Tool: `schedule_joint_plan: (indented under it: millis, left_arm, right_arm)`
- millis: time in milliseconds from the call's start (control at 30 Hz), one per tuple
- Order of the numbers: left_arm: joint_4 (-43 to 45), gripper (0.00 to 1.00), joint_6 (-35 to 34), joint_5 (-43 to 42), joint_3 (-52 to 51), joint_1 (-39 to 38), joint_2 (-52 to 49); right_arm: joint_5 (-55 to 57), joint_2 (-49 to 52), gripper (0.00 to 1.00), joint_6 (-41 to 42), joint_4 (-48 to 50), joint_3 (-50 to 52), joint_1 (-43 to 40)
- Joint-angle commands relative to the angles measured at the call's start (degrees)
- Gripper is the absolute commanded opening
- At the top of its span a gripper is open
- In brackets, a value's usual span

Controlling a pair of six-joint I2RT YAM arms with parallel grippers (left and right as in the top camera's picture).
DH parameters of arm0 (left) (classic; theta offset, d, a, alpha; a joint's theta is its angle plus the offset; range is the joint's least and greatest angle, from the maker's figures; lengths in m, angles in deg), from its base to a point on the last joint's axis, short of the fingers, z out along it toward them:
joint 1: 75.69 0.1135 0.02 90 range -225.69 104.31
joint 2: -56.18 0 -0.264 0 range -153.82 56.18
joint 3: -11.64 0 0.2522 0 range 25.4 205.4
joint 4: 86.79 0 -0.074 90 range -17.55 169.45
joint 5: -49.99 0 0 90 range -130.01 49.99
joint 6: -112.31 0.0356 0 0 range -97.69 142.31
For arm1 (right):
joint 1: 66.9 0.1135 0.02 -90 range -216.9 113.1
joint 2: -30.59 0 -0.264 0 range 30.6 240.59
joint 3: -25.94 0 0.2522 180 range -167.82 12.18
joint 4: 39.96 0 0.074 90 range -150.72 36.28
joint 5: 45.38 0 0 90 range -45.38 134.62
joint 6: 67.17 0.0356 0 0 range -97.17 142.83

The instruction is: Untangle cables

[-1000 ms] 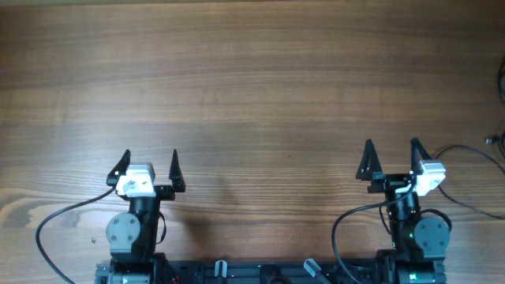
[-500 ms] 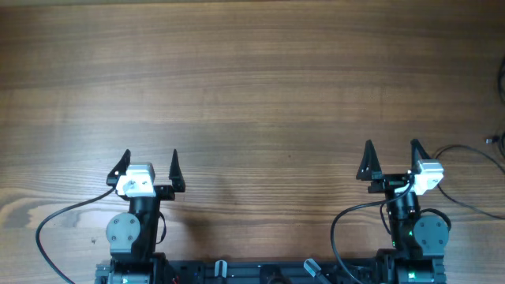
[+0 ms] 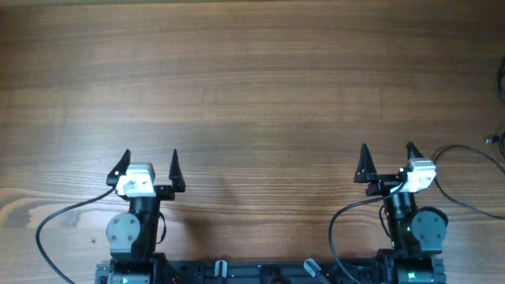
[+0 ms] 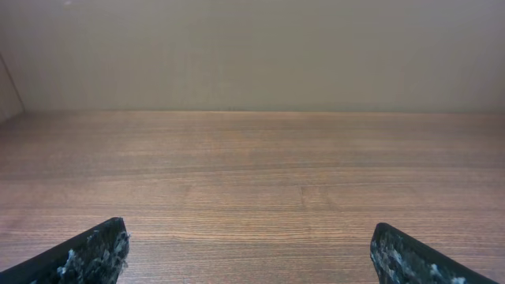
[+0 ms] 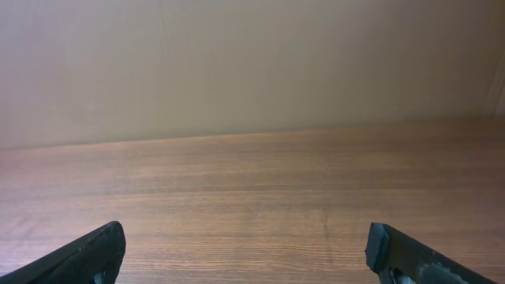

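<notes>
**Both end effectors open over the table, cables at the far right edge**

The left end effector [image 3: 150, 156] sits near the front edge of the wooden table [image 3: 252, 79], on the left side. Its two dark fingers point away from the robot base, spread wide, with nothing between them. The right end effector [image 3: 386, 148] is in the matching spot on the right side. Its jaws are also wide apart and hold nothing. The two are well apart from each other, with bare wood between them.

The cables [image 3: 456, 147] show at the right edge of the overhead view. A very thin black cord curves out from beside the right wrist and runs off the right side of the frame. A second thin curve lower down also leads off to the right. A small dark plug end [image 3: 490, 140] lies near the edge just above the upper curve. How the thin cords join or cross cannot be told, since most of them are outside the frame. Neither end effector touches them with its fingers.

Thicker black arm leads [image 3: 51, 219] loop from each arm's wrist back to its base.

In the left wrist view, the fingertips [image 4: 95, 252] stand at the lower corners with wood grain between them and a plain wall behind. The right wrist view shows the same layout, its fingertips [image 5: 87, 256] equally far apart.
</notes>
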Motion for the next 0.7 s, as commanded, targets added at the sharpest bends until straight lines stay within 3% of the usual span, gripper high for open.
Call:
schedule_joint_plan:
  millis: [0,133,667]
  left_arm:
    - [0.13,1.00,0.63,0.35,-0.33,0.35,0.50]
    - [0.15,1.00,0.63,0.35,-0.33,0.35,0.50]
    - [0.15,1.00,0.63,0.35,-0.33,0.35,0.50]
  right_arm:
    - [-0.09,-1.01,1.00,-5.81,0.09,0.11,-0.31]
    - [-0.09,-1.01,1.00,-13.42,0.09,0.11,-0.28]
    - [-0.09,-1.01,1.00,-12.94,0.09,0.11,-0.31]
